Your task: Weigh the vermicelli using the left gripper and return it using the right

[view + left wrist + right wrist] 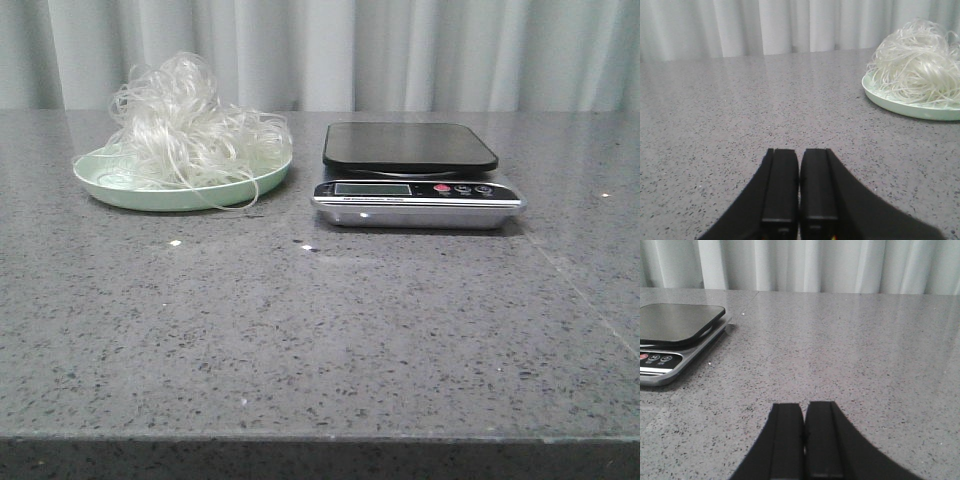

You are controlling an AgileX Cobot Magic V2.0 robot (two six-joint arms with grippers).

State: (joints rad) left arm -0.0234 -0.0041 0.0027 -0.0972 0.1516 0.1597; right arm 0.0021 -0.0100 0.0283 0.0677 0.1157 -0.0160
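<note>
1. The speckled grey stone tabletop carries everything, with pale pleated curtains behind; neither arm shows in the front view.
2. The silver digital kitchen scale with a black weighing platform sits to the right of centre, its platform bare, so by my reading no weighing has begun.
3. The round pale green plate stands on the robot's left, beside the scale but apart from it.
4. The vermicelli, a fluffy heap of thin translucent white strands, is piled on that plate and covers most of it (a few strands trail over the near rim).
5. The matte black left gripper is low over bare table, its fingers pressed together and holding nothing; the heap lies ahead of it and off towards the scale side, well apart.
6. The matching black right gripper, likewise closed and empty, is nearer the scale, so the left arm seems better placed for the heap.
</note>
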